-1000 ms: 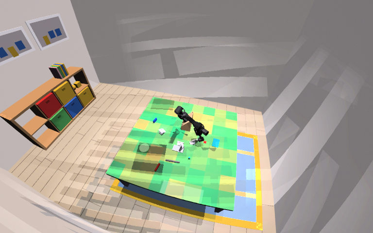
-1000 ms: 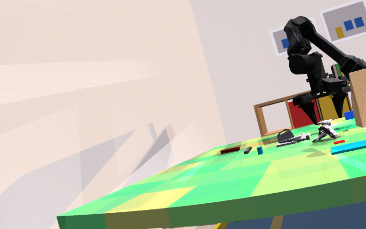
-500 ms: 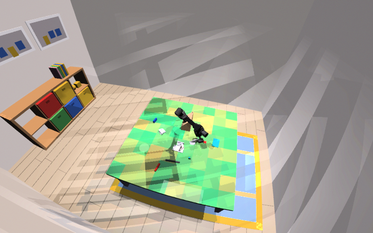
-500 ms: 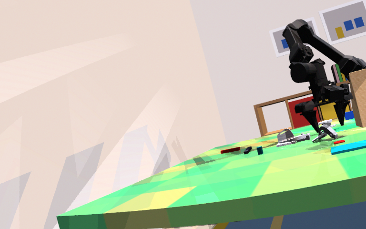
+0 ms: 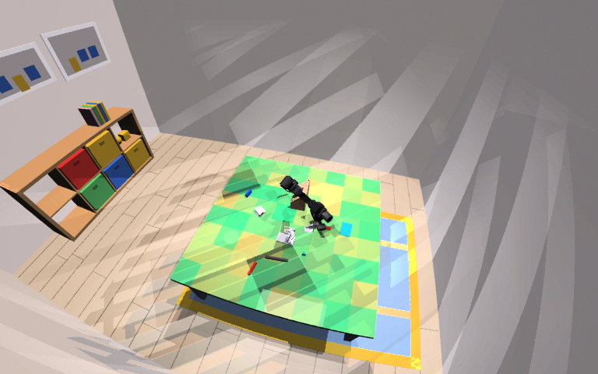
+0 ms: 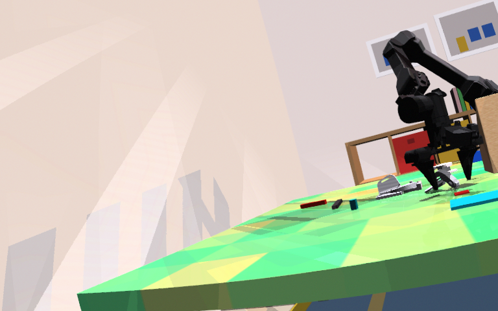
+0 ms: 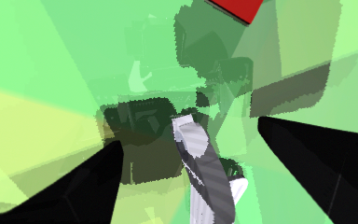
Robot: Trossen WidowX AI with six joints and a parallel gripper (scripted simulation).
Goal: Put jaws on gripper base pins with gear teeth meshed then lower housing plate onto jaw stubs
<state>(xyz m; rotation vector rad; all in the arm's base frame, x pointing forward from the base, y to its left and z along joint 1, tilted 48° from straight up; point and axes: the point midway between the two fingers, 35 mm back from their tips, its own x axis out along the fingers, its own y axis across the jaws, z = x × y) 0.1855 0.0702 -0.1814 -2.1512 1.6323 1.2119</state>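
Observation:
My gripper [image 5: 318,229] [image 6: 452,183] [image 7: 191,134] is open and points down, low over the table. One white-grey jaw [image 5: 307,228] [image 6: 446,176] [image 7: 212,175] lies between and below its spread fingers, not gripped; its curved arm runs to the bottom edge of the wrist view. A cluster of white-grey parts [image 5: 286,238] [image 6: 389,186] lies beside it, a flat piece with a slotted piece standing up from it. This looks like the gripper base with a part on it, but whether teeth mesh I cannot tell. Another white part [image 5: 259,210] lies apart; which part it is I cannot tell.
A small red block [image 5: 328,228] [image 6: 461,192] [image 7: 240,8] and a cyan slab [image 5: 346,229] [image 6: 477,201] lie near the gripper. A wooden block [image 5: 297,202] [image 6: 489,135] stands by the arm. A dark bar [image 5: 276,258], red bar [image 5: 251,268], teal piece [image 5: 303,254] and blue piece [image 5: 247,192] lie farther off.

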